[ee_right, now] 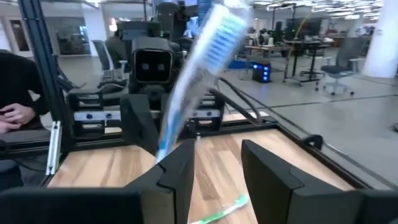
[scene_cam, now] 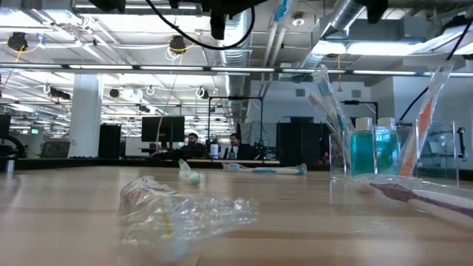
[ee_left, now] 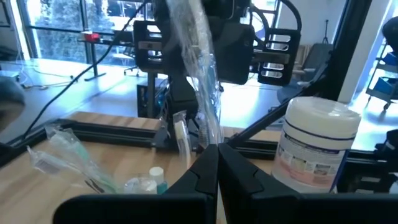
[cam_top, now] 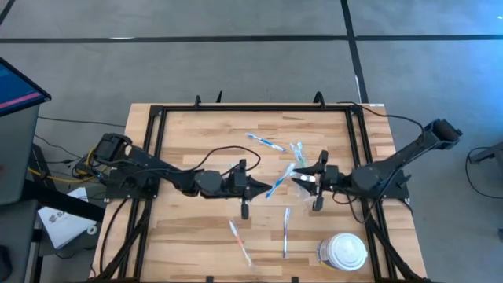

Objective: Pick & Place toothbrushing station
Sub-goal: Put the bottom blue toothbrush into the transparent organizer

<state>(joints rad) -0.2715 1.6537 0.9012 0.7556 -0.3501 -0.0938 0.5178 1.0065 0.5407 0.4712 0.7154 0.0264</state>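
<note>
My left gripper (cam_top: 259,187) is shut on a wrapped blue and white toothbrush (cam_top: 280,179) above the table's middle. The toothbrush reaches up and over to my right gripper (cam_top: 301,179), which faces it, open. In the right wrist view its bristle head (ee_right: 211,43) stands above my right gripper (ee_right: 214,168) and its shaft runs down beside one finger (ee_right: 177,171); whether they touch, I cannot tell. The clear cup (cam_top: 297,153) with teal tubes (scene_cam: 363,148) stands on the table below my right gripper's fingers. My left gripper (ee_left: 217,158) pinches the wrapped toothbrush's lower end (ee_left: 211,134) between its two shut fingers. The fingers come level from the table's left. The toothbrush is lifted clear and slants up and away from the fingertips (ee_left: 205,165) toward my right arm.
Loose wrapped toothbrushes lie at the far middle (cam_top: 265,142) and near middle (cam_top: 240,242), (cam_top: 285,232). A large white lidded container (cam_top: 346,251) stands at the near right. A crumpled clear wrapper (scene_cam: 185,210) lies close to the low camera. A black frame (cam_top: 157,149) borders the table.
</note>
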